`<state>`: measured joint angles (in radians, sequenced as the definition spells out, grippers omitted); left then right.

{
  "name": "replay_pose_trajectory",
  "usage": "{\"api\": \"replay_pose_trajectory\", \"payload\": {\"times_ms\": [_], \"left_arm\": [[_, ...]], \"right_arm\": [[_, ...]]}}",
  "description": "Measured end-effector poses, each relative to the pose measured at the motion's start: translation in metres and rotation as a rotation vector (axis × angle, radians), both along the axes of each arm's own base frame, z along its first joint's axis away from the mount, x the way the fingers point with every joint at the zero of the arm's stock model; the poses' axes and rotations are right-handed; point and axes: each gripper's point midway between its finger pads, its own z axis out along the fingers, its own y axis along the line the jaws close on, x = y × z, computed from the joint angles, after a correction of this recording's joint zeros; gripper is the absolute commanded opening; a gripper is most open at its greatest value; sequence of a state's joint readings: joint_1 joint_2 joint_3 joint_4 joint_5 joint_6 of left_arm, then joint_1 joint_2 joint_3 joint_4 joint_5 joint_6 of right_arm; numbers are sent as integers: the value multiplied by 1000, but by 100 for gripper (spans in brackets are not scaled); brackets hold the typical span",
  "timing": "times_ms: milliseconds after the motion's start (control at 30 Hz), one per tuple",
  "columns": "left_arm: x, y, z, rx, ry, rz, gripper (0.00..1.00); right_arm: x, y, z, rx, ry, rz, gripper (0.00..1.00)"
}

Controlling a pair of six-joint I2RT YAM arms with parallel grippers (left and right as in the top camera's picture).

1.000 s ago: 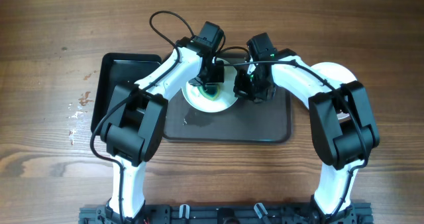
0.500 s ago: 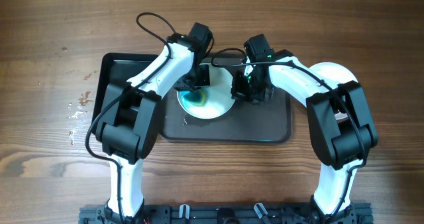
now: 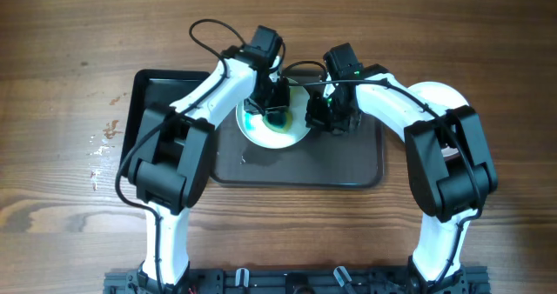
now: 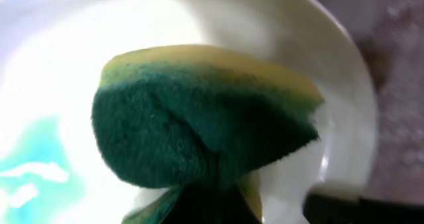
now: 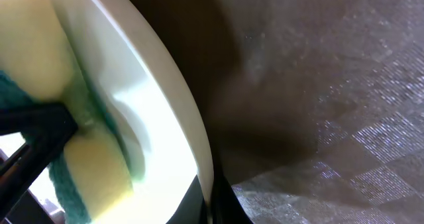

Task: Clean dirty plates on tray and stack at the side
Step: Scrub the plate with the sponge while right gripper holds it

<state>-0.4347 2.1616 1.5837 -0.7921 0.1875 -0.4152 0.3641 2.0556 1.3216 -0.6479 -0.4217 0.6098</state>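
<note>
— Start big. What's the worst outcome from here?

— The dirty plate [image 3: 277, 129] leaving the tray [image 3: 348, 159] and hitting the wooden surface [image 3: 70, 33]. It sits in the tray's left half, toward the far edge. The right claw [image 3: 320, 116] is pinched onto its right rim. In the right wrist view that edge looks raised off the textured floor, with shadow beneath. A hard sideways scrub could lever it loose.

— And the tray itself?

— Nothing pins it. Heavy rubbing might skid it toward the smaller black tray [image 3: 157, 94] just beside it on the left.

— The hold on the rim?

— It's thin, glossy and possibly wet. If it slips, the plate drops flat and the wiping arm shoves it around.

— The scrubber?

— The left claw [image 3: 266, 104] is clamped on a green-and-yellow sponge [image 4: 205, 124], which bulges past the fingers and presses on the plate's inner face. With too much drag it could twist out of the pinch.

— Smallest thing?

— The blue smear [image 4: 33, 168]. It lies beside the sponge, not under it, so I'd judge a pass could miss it or just spread it thinner.
</note>
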Motion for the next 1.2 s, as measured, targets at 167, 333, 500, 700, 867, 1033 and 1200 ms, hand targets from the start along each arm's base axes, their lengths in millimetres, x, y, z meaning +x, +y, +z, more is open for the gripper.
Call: {"api": "replay_pose_trajectory", "payload": {"times_ms": [167,333,500,700,867,1033,1200], "left_arm": [[6,35,0,236,-59,109,4],[-6,61,1,370,-27,127,4],[-23,56,-1,327,50,18,4],[-20,26,0,72,70,-144,4],[-2,-7,5,-77,-28,-208,4],[12,-9,3,-27,-93,-160,4],[13,25,1,226,-110,31,4]], "right_arm": [[1,2,0,3,-5,3,4],[-2,6,0,7,-3,15,4],[-5,6,0,7,10,20,4],[-6,2,-1,2,20,16,4],[-5,-1,-1,0,21,4,4],[-2,-1,-1,0,12,0,4],[0,3,0,6,-3,6,4]]}}
